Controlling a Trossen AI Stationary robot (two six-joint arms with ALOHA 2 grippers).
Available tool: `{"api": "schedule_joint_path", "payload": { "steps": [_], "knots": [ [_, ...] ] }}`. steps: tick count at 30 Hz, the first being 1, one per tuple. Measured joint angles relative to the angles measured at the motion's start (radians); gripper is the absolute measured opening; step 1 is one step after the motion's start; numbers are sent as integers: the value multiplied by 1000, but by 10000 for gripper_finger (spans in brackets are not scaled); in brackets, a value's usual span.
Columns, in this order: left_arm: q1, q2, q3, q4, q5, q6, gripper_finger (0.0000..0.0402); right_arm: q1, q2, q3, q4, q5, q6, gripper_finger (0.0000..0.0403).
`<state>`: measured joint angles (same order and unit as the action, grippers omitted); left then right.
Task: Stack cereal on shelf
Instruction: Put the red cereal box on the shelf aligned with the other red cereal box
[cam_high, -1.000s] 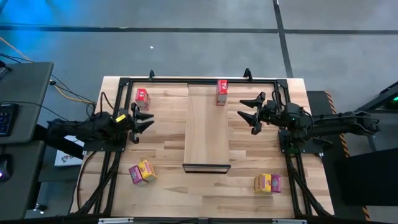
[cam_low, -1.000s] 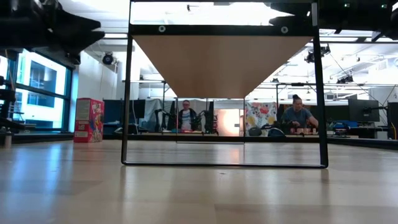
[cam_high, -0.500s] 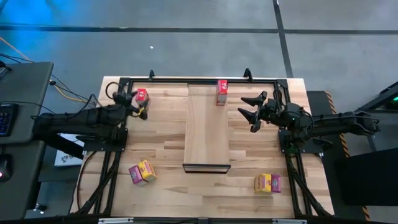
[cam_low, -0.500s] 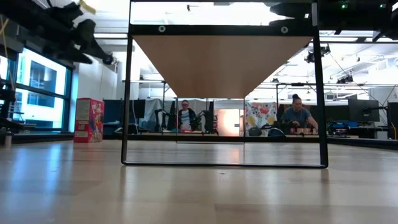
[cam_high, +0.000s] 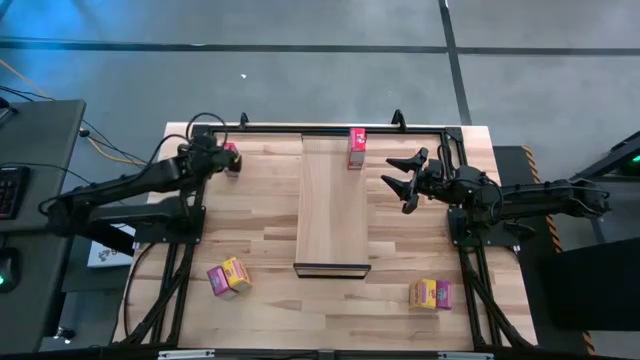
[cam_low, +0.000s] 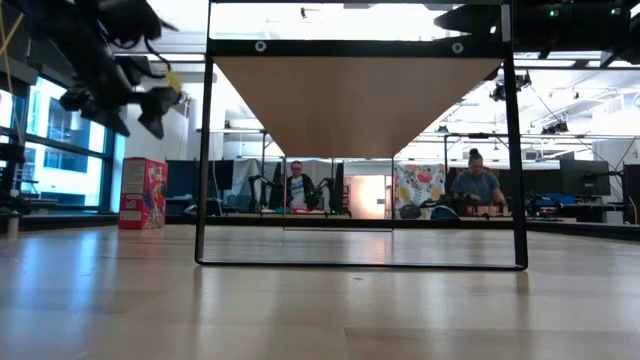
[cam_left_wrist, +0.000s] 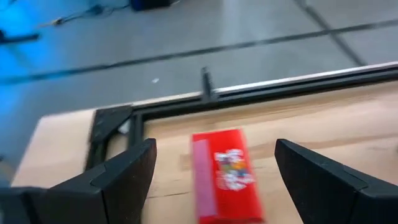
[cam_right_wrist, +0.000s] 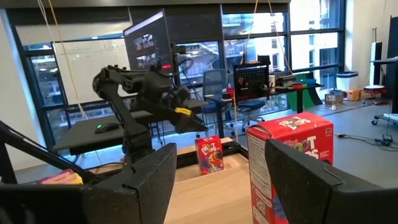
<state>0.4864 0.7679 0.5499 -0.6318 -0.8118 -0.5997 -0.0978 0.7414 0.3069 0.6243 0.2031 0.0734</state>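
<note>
Overhead, striped wooden table (cam_high: 260, 230) on grey floor (cam_high: 300, 80); people (cam_low: 297, 187) seated behind.

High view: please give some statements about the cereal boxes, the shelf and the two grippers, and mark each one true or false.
1. The left gripper hovers, open, over a red cereal box at the table's far left corner. True.
2. One red box stands on the shelf. True.
3. The right gripper holds a yellow box. False: it is open and empty, beside the shelf.
4. All four boxes are on the shelf. False: one is; three are on the table.
</note>
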Motion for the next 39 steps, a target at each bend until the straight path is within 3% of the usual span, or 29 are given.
{"api": "schedule_joint_path", "payload": {
  "steps": [7,14,31,39],
  "knots": [
    [149,64,0,78,173,39,321,0,4,0,1,0,35,238],
    [204,104,0,130,242,62,321,0,29,0,1,0,58,238],
    [261,247,0,114,308,68,318,0,77,0,20,56,84,238],
    [260,273,0,106,309,36,268,0,77,0,21,56,84,238]
  ]
}}
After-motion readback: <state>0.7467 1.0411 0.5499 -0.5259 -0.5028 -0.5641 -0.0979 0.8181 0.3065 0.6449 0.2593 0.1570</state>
